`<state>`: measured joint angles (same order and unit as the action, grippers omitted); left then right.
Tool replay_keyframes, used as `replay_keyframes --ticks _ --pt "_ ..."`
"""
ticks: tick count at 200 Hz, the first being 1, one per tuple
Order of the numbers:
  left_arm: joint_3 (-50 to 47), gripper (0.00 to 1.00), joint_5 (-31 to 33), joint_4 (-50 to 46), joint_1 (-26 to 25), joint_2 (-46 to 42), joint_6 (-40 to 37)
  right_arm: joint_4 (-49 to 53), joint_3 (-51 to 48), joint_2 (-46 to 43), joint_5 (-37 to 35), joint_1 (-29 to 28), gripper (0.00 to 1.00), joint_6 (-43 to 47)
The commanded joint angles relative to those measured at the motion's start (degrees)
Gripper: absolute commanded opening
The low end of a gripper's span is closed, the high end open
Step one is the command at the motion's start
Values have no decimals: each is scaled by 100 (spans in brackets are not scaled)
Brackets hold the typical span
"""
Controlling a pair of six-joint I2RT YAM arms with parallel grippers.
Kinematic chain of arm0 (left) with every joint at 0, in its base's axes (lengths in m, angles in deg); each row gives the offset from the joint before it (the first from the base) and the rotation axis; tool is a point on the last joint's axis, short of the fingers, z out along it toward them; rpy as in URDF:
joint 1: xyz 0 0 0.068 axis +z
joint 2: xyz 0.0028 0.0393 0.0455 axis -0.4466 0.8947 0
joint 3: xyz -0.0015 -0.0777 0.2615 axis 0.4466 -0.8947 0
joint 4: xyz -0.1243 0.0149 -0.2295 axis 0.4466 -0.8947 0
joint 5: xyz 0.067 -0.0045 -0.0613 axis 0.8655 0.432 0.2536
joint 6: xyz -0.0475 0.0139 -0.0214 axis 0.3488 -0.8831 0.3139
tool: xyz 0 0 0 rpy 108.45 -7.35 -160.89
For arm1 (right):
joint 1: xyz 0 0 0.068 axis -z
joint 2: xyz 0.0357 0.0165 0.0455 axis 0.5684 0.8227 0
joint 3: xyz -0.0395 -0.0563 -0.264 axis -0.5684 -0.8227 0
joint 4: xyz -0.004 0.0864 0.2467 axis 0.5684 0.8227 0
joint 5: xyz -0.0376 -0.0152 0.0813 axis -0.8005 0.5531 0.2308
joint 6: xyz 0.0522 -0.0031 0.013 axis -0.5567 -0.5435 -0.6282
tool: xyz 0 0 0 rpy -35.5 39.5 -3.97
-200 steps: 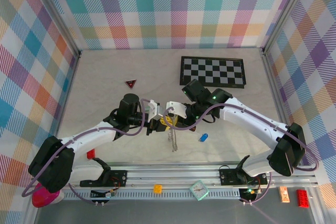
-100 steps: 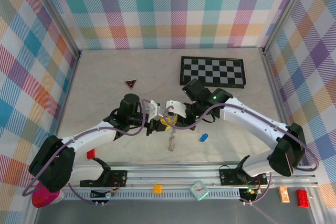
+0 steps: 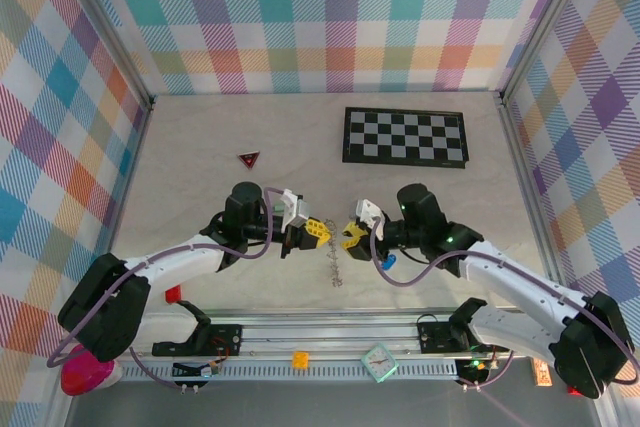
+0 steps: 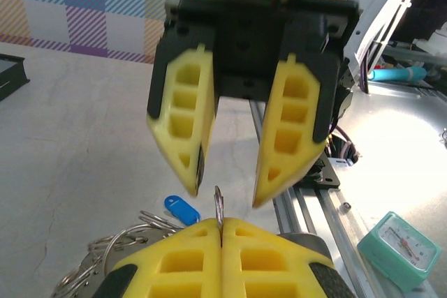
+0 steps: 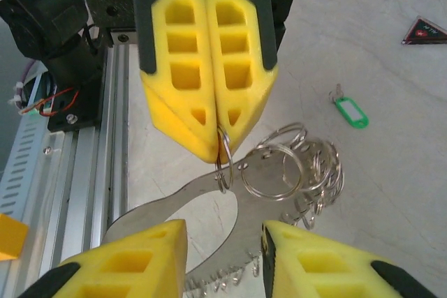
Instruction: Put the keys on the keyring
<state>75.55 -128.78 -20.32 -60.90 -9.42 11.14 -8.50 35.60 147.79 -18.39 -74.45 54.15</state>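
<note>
My left gripper (image 3: 320, 231) is shut on a small split ring (image 5: 223, 156) that is linked to the keyring (image 5: 174, 204), a flat grey metal band. The band hangs below the fingers with more split rings (image 5: 302, 164) and a chain (image 5: 237, 280). The right gripper (image 3: 351, 237) faces it from the right, open and holding nothing. In the right wrist view its fingertips (image 5: 167, 235) sit on either side of the band without touching it. The blue key (image 3: 388, 262) lies on the table under the right arm. The green key (image 5: 349, 112) lies further off.
A checkerboard (image 3: 404, 136) lies at the back right and a dark red triangle (image 3: 249, 159) at the back left. Along the near rail (image 3: 330, 337) sit a mint clock (image 3: 380, 359), a yellow block (image 3: 300, 358) and a red block (image 3: 173, 294).
The right gripper opened, let go of the keyring and pulled back to the right. The left gripper stayed shut on the ring and held its place.
</note>
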Motion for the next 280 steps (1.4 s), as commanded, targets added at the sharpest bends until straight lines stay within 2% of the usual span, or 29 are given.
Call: replay_keyframes --ticks 1,46,100,125,145,152,161,181,194,221,254,280 --pt "-40 0 -284 652 27 13 199 -1414 -200 117 318 -22 32 -634" --pt "-45 0 -284 651 27 -21 217 -1934 -334 319 548 -24 28 -831" --pt "-54 0 -307 722 27 -22 249 -2045 -350 361 637 -23 20 -894" --pt "-70 0 -305 853 27 2 334 -2148 -285 458 748 -33 12 -971" --pt "-105 0 -281 974 27 -9 404 -2072 -198 513 789 -28 0 -953" --pt "-102 0 -253 967 27 -17 410 -1976 -156 506 779 -35 0 -907" --pt "-107 1 -126 900 27 -37 406 -1758 -73 467 741 -35 0 -802" --pt "-52 22 270 279 27 -199 112 -1053 180 384 552 -29 0 -476" --pt "52 27 465 -440 -3 -384 -293 -365 466 385 403 -32 0 -142" --pt "329 29 840 -1737 -100 -687 -1098 1143 1199 596 53 -116 0 618" --pt "477 27 994 -2086 -122 -823 -1258 2595 2063 1010 -300 -320 0 1323" --pt "566 26 930 -2248 -153 -837 -1326 3228 2592 1293 -458 -454 0 1629"
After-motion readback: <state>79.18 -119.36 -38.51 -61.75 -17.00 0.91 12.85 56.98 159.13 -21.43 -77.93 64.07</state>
